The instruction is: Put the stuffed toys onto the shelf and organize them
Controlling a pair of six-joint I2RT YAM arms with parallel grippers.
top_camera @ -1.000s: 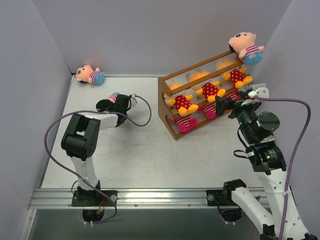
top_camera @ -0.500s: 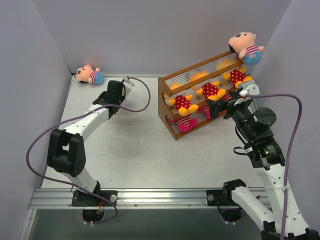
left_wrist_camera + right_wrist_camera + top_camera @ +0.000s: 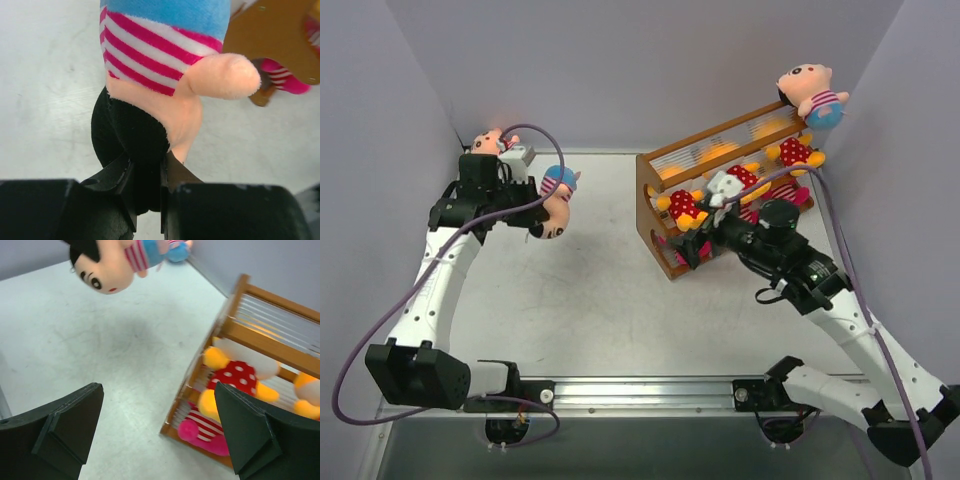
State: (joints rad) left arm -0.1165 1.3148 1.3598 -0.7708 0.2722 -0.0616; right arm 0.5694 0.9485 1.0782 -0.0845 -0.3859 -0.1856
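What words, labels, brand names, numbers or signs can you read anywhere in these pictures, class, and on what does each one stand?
None: no readable text appears in any view.
The striped doll shows only stripes, and the polka-dot bear only dots.
The shelf is plain wood and rods.
The robot arms show no marking large enough to read.

three boy dolls (image 3: 807,88), three yellow bears (image 3: 685,206), one shelf (image 3: 643,192)
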